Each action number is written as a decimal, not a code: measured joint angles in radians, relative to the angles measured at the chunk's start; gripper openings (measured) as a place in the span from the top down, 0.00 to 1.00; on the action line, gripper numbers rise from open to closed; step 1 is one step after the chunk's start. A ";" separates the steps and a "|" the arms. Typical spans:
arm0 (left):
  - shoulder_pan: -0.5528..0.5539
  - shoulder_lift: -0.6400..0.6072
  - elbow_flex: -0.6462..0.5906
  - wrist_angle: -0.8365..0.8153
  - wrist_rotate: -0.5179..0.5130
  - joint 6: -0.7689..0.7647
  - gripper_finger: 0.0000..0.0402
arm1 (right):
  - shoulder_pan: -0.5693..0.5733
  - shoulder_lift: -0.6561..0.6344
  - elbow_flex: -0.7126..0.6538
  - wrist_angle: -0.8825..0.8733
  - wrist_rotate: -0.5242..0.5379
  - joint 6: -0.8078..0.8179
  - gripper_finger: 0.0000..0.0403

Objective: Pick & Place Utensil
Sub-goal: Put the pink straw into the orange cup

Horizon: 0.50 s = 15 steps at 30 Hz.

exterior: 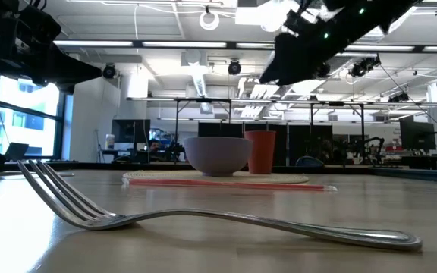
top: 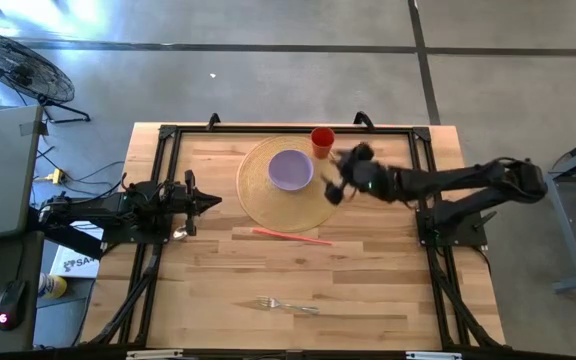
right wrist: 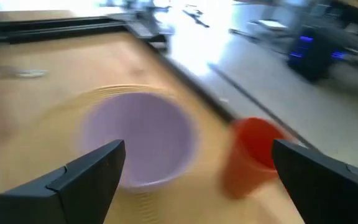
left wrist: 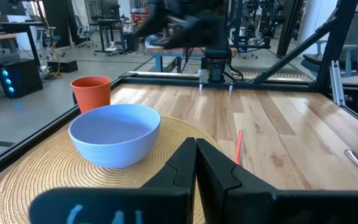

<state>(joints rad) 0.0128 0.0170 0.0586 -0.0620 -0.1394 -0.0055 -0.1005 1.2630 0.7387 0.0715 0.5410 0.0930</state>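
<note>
The slim silver metal fork [top: 288, 304] lies flat on the pale wooden table [top: 388, 300] near its front edge, tines toward the left arm's side, untouched and well apart from both grippers. The right gripper [top: 340, 176] hangs in the air with its jaws spread wide; directly ahead of and below them sits the round purple dish [right wrist: 138, 146] on its woven straw placemat [top: 258, 200], with the red plastic cup [right wrist: 248, 154] just off to one side. The long thin red-pink straw [top: 290, 236] lies between these jaws and the fork. The left gripper [top: 211, 201] waits at the mat's edge, jaws pressed together, the dish just ahead of them.

The step in hand looks like the reach for the straw, barely begun. To do it well, the right gripper probably needs to come down to the straw, then turn so its jaws straddle it crosswise. The straw is thin and flat against the wood, so the fingertips should come almost to the surface before closing, ideally on the middle of the straw.
</note>
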 joint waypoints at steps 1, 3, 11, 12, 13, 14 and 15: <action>0.000 0.000 0.000 0.000 0.000 0.000 0.98 | 0.039 0.004 0.000 0.000 -0.008 0.012 0.01; 0.000 0.000 0.000 0.000 0.000 0.000 0.98 | 0.116 0.023 0.000 0.013 -0.019 0.044 0.01; 0.000 0.000 0.000 0.000 0.000 0.000 0.98 | 0.280 0.195 0.037 0.130 -0.081 0.146 0.02; 0.000 0.000 0.000 0.000 0.000 0.000 0.98 | 0.286 0.229 0.060 0.118 -0.093 0.157 0.02; 0.000 0.000 0.000 0.000 0.000 0.000 0.98 | 0.288 0.265 0.089 0.093 -0.108 0.163 0.02; 0.000 0.000 0.000 0.000 0.000 0.000 0.98 | 0.288 0.303 0.126 0.063 -0.123 0.169 0.02; 0.000 0.000 0.000 0.000 0.000 0.000 0.98 | 0.288 0.342 0.171 0.025 -0.141 0.172 0.02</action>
<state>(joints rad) 0.0127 0.0170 0.0586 -0.0620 -0.1394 -0.0055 0.1871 1.6046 0.9094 0.0960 0.3998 0.2652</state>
